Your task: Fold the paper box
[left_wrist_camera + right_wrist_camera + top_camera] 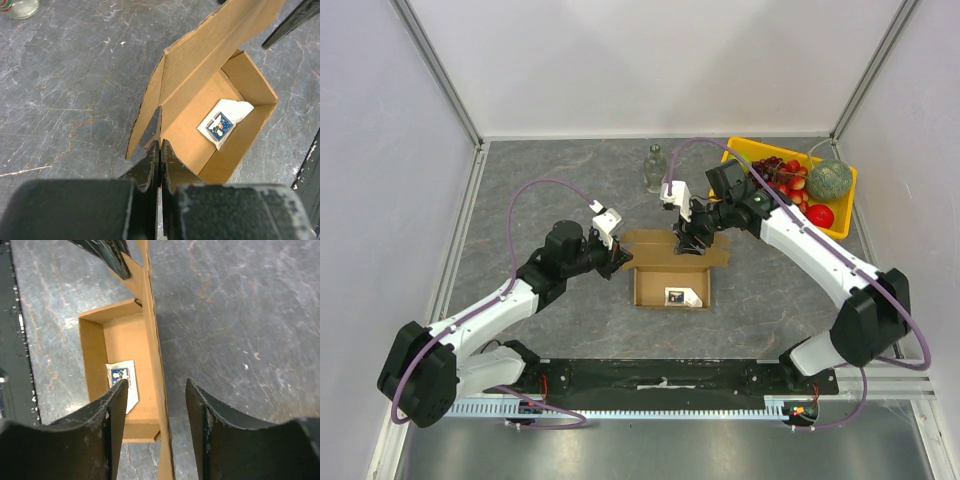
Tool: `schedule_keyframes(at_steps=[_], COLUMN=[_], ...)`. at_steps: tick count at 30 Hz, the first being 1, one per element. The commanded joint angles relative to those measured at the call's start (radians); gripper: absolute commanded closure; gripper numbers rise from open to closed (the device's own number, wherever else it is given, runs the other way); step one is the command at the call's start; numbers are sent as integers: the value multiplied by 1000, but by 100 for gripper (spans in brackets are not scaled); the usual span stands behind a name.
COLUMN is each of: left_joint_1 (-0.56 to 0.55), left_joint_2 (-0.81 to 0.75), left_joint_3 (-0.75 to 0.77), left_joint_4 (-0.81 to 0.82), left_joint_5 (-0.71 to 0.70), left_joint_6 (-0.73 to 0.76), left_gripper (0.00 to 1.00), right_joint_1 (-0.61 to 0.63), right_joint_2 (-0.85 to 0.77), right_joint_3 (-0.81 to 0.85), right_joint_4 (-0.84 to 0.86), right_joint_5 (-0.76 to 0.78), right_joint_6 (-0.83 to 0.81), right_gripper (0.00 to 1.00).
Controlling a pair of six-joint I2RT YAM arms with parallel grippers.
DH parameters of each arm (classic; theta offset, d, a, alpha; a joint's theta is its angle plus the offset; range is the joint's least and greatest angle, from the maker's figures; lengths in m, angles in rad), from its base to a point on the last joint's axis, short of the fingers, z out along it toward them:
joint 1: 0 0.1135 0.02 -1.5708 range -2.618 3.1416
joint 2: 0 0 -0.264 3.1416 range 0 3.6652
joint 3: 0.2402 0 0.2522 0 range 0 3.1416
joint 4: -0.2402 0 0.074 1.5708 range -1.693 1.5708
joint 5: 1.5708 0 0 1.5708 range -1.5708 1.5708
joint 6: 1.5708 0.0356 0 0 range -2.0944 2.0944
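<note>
Paper box [670,285] sits open mid-table, just ahead of the arm bases, with a small printed card [677,296] flat on its floor. Left gripper [159,147]: fingers closed, pinching the left edge of the box's raised rear flap. Right gripper [156,385]: fingers spread, straddling the raised rear flap, not clamped. Farther back: glass bottle [654,168], then yellow tray [745,148] holding fruit [800,185] at far right.
</note>
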Motion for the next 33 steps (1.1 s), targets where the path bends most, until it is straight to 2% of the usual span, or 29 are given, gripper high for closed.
schedule_keyframes(at_steps=[1, 4, 8, 13, 18, 33], left_joint_1=[3, 3, 3, 3, 3, 4], left_joint_2=[-21, -38, -35, -28, -28, -28], left_joint_3=[-19, -27, -22, -22, -19, -11], left_joint_4=[43, 38, 22, 22, 22, -6], left_joint_5=[-50, -89, -123, -116, -120, -202], left_joint_6=[-32, -33, -38, -39, -36, -50], left_gripper=[98, 98, 98, 98, 98, 98], right_joint_1=[-2, -10, -47, -96, -139, -157], right_joint_2=[-148, -222, -305, -348, -307, -225], right_joint_3=[-113, -196, -340, -464, -478, -538], right_joint_4=[261, 355, 470, 618, 694, 777], right_joint_5=[176, 308, 359, 328, 263, 187], right_joint_6=[146, 246, 347, 422, 434, 459], right_gripper=[42, 40, 37, 35, 35, 36])
